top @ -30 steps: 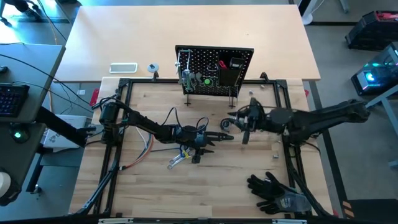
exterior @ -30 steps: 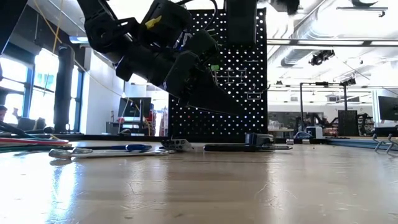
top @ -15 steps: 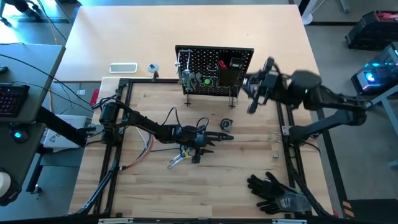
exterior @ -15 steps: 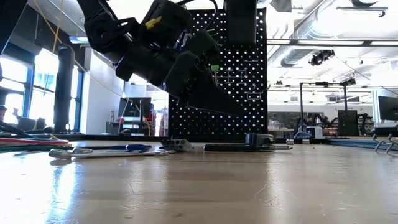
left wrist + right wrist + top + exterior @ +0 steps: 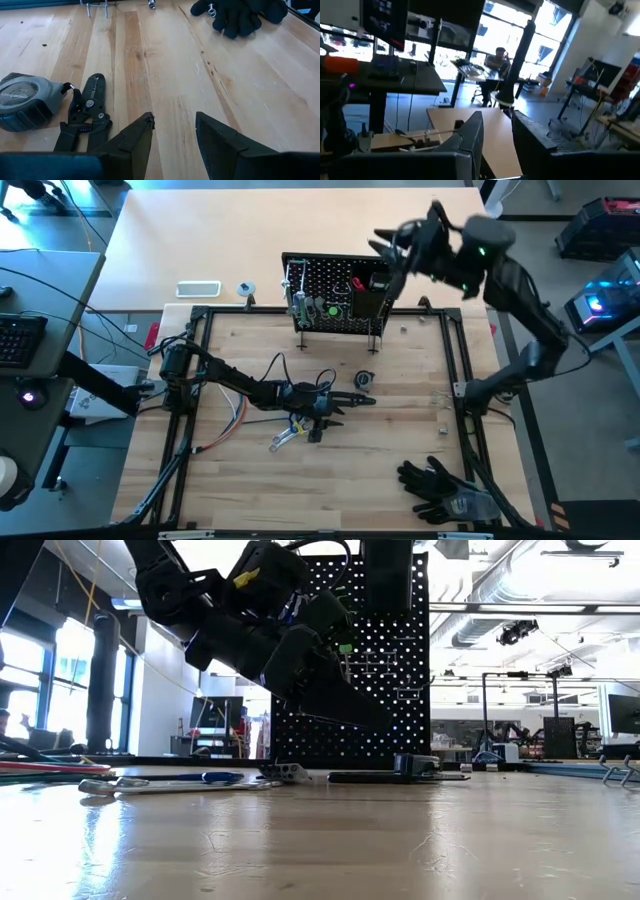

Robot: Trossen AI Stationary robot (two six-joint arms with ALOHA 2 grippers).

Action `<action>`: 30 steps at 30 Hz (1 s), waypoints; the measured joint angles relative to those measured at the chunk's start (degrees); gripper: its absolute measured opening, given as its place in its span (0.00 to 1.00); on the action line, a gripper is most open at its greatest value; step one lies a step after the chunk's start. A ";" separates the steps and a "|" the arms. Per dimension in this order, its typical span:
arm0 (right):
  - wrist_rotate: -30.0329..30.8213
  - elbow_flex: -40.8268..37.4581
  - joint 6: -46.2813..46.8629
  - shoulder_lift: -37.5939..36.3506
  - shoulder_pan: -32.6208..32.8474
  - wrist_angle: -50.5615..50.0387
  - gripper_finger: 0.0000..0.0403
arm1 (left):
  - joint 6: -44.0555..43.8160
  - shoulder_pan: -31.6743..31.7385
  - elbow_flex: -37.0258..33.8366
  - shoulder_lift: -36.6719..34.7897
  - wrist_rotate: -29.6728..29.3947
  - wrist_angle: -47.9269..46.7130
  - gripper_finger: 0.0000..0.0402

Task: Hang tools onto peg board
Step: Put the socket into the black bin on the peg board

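Above the peg board's right end: right gripper point(image 5: 392, 248), raised high off the table and close to the panel's top edge, a height that suits reaching the pegs from above; cannot tell how its jaws stand or whether a tool is in them

Mid-table, low over the wood: left gripper point(image 5: 175, 120), jaws spread with only bare planks between them; it hangs close to the loose tools, a sensible waiting spot for the next pick

Peg board point(image 5: 345, 290): upright on thin legs at the table's far edge, perforated face towards the arms so both can reach it; black bin point(image 5: 376, 292) on its right half

Already hung: silver tools point(image 5: 297, 295) at the board's left end and a green-handled piece point(image 5: 333, 308) beside them, so the task looks partly done

Not yet hung: black pliers point(image 5: 85, 117) flat on the wood just beside the left gripper, touching a grey tape measure point(image 5: 25, 100); from table height a blue-handled tool point(image 5: 215, 777) also lies flat in front of the board

Black gloves point(image 5: 440, 485): heaped near the table's front right corner, well apart from both arms
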 joint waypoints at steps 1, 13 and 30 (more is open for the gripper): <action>-1.34 2.19 1.09 1.39 -1.36 -1.86 0.20 | 0.00 0.00 0.00 0.00 0.00 0.02 0.35; -16.68 14.24 10.29 11.48 -12.16 -18.24 0.20 | 0.05 -0.11 0.00 0.00 0.00 -0.14 0.35; -20.17 14.21 11.88 11.74 -13.07 -19.85 0.33 | 0.61 -0.11 0.00 0.00 0.00 -0.48 0.35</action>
